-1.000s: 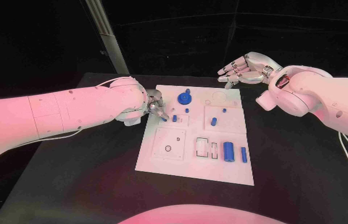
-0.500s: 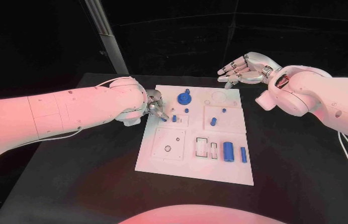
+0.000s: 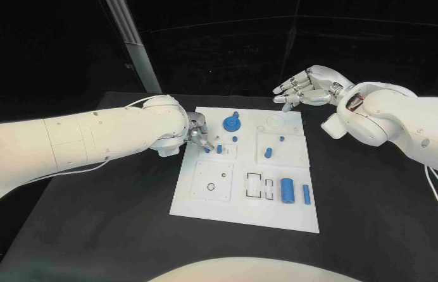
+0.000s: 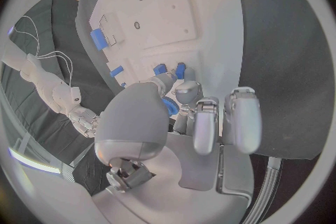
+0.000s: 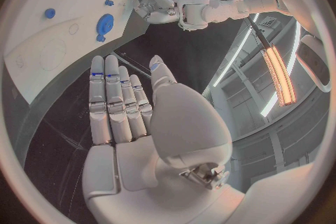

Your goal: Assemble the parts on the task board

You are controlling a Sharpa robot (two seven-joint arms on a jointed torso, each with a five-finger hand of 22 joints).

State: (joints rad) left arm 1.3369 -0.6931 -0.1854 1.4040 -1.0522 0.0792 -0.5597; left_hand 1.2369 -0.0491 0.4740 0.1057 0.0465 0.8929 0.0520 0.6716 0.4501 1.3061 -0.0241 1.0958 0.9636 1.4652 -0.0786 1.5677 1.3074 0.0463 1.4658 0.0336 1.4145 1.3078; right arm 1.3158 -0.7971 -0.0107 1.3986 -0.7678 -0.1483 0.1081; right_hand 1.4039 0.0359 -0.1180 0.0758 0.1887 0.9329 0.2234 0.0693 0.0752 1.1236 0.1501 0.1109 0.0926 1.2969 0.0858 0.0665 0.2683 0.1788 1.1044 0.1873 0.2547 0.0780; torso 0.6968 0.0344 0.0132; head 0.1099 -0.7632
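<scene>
My left hand [image 3: 198,136] is down at the edge of the task board [image 3: 206,200], fingers curled in over a small blue peg [image 3: 220,148] that sits just beyond my fingertips; in the left wrist view a bit of blue shows between the thumb and the fingers [image 4: 170,105], so I judge I am pinching or pressing a small part there, though I cannot tell for certain whether it is gripped or only touched. My right hand [image 3: 305,87] hangs in the air past the board's far edge, well apart from it, fingers loosely spread and holding nothing. As for progress, the blue gear [image 3: 231,124] stands near my left fingertips and looks seated on its post, and a few short pegs stand in the middle of the board. Further from both hands, the large blue cylinder [image 3: 287,191] and the slim blue bar [image 3: 307,195] lie on the board beside open rectangular slots [image 3: 254,186], and a round hole [image 3: 212,186] is unfilled. I judge the job roughly half done.
</scene>
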